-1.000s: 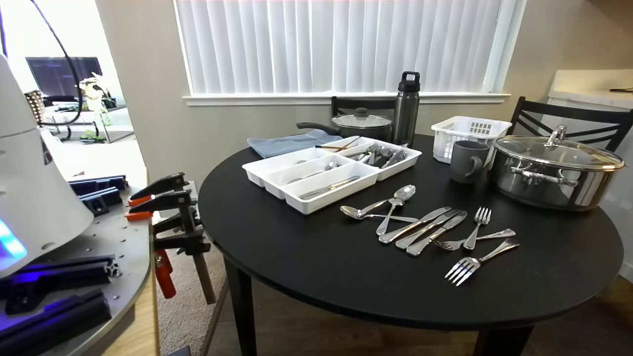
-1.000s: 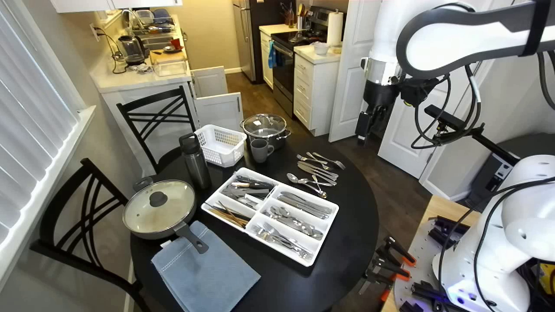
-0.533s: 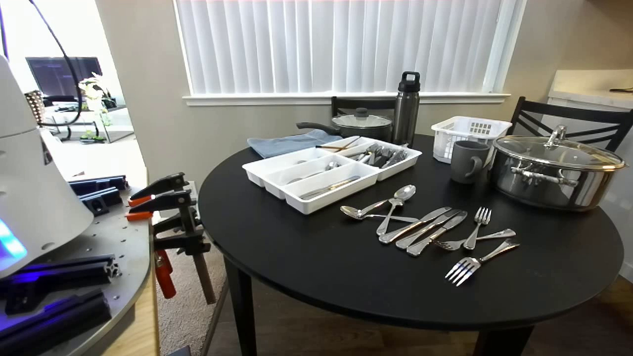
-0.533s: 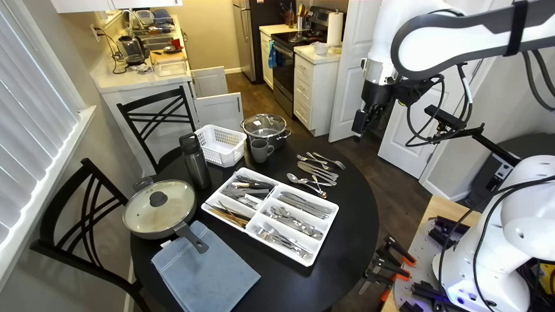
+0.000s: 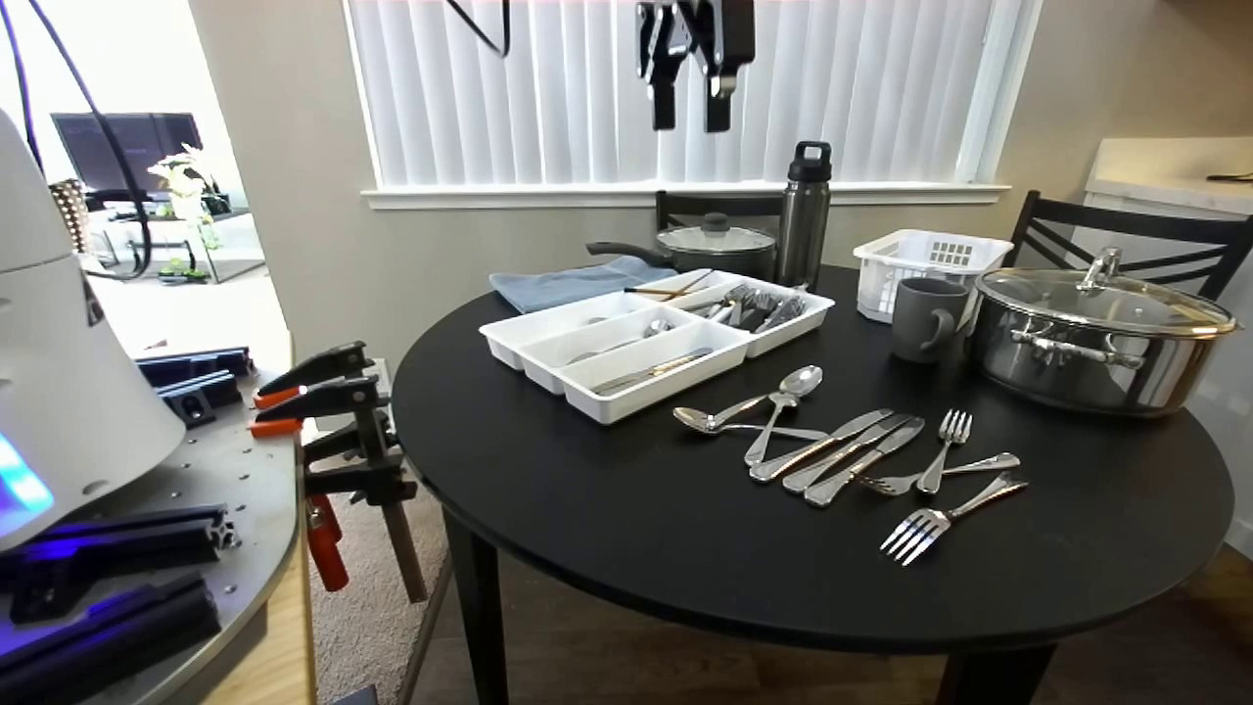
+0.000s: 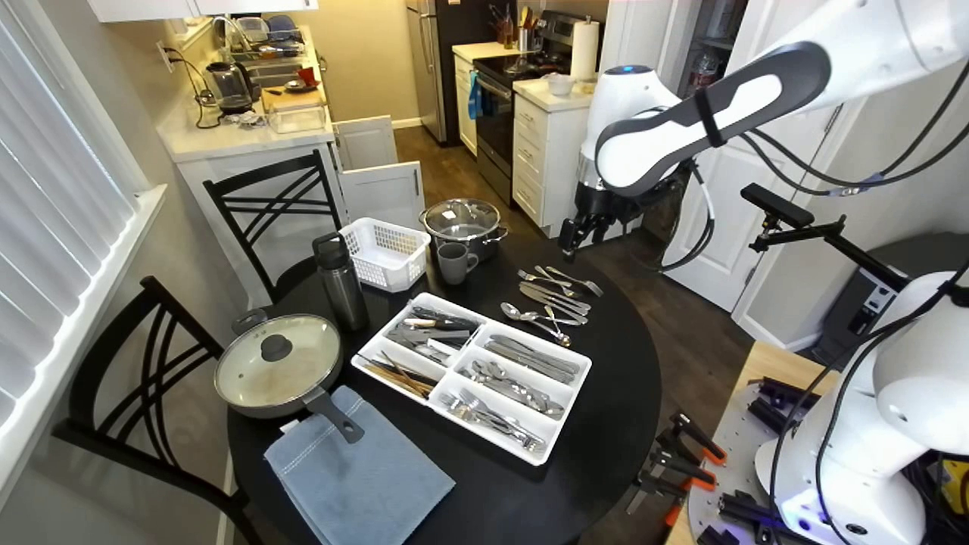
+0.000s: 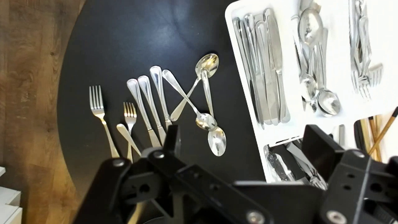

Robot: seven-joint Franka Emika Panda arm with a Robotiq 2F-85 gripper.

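My gripper (image 5: 691,116) hangs in the air above the black round table (image 5: 607,529), its fingers wide apart and nothing between them. The wrist view looks down past the fingertips (image 7: 171,140) onto loose cutlery: three crossed spoons (image 7: 217,141), three knives (image 7: 151,101) side by side, and several forks (image 7: 97,105). To the right there lies a white divided tray (image 7: 259,137) holding sorted knives, spoons, forks and other utensils. In an exterior view the gripper (image 6: 581,241) is near the table's far edge, beyond the loose forks (image 6: 575,281). It touches nothing.
A lidded steel pot (image 5: 1087,352), grey mug (image 5: 925,318), white basket (image 5: 886,279) and tall bottle (image 5: 803,235) stand at the back. A lidded pan (image 6: 303,356) and blue cloth (image 6: 371,469) lie beside the tray. Black chairs (image 6: 151,363) surround the table.
The arm has swung over toward the table. The gripper has come into sight from the top in an exterior view. The cutlery, tray and cookware have stayed put.
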